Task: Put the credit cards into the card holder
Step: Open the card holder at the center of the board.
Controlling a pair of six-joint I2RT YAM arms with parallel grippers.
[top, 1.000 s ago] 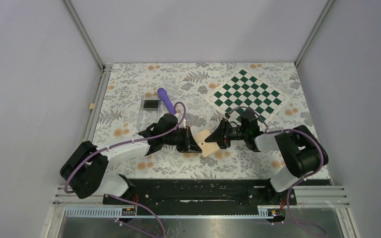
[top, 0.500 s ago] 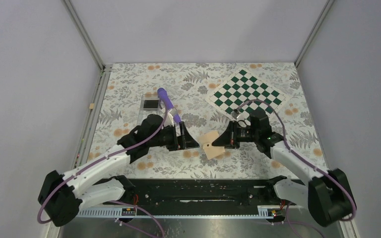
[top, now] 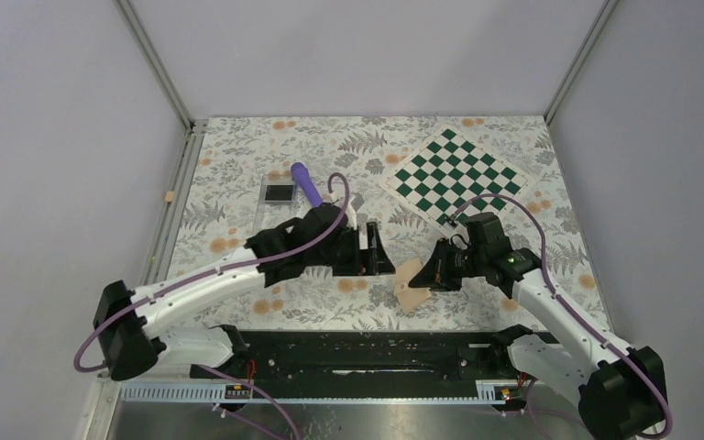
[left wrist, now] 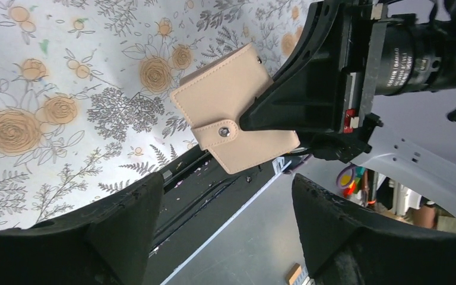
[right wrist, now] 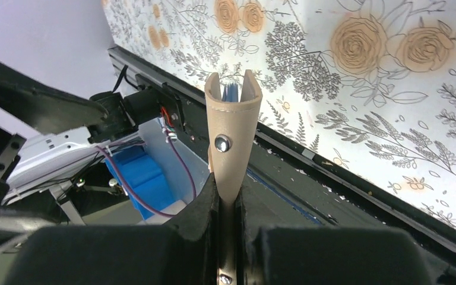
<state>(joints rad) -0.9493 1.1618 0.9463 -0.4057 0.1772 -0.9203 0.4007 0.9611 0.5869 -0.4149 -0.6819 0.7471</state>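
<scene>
Near the table's (top: 238, 147) left edge, the clear box (top: 269, 209) is lying half hidden behind the left arm. The left gripper (top: 382, 253) is gaping wide, empty. The right gripper (top: 430, 275) is pinching the closed card holder (top: 408, 291), hanging above the table's near edge.

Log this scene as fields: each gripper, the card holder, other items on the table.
Card holder: small tan folding wallet, snap fastened, held in the air
Right gripper: shut on the holder's edge
Left gripper: open, empty, near the holder
Other items: clear plastic box, purple stick-like object, green-and-white checkerboard mat
</scene>
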